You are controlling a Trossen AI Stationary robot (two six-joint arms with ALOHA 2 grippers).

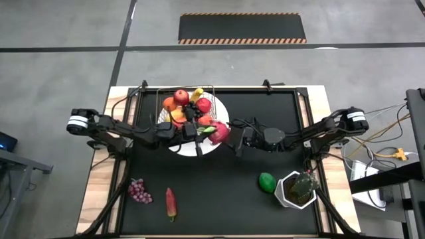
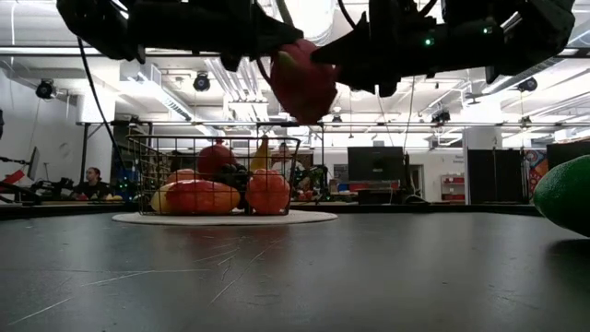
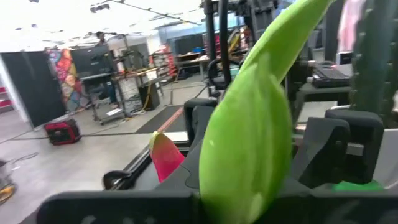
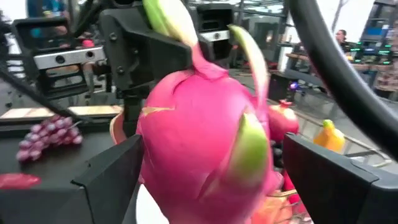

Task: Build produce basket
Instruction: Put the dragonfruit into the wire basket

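The pink dragon fruit (image 1: 220, 131) hangs in the air just beside the wire basket (image 1: 188, 109). The right pincer (image 1: 234, 141) is open at its body while the left pincer (image 1: 201, 131) is clamped on its green leaf tip (image 3: 255, 124). Grapes (image 1: 139, 190), chilli (image 1: 171, 202) and lime (image 1: 267, 181) lie on the worktop (image 1: 219, 192).

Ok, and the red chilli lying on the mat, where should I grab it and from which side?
Come straight down from above and pinch the chilli across its middle, fingers on its two long sides. It lies flat, long and thin, apart from the grapes. The left gripper holds the dragon fruit.
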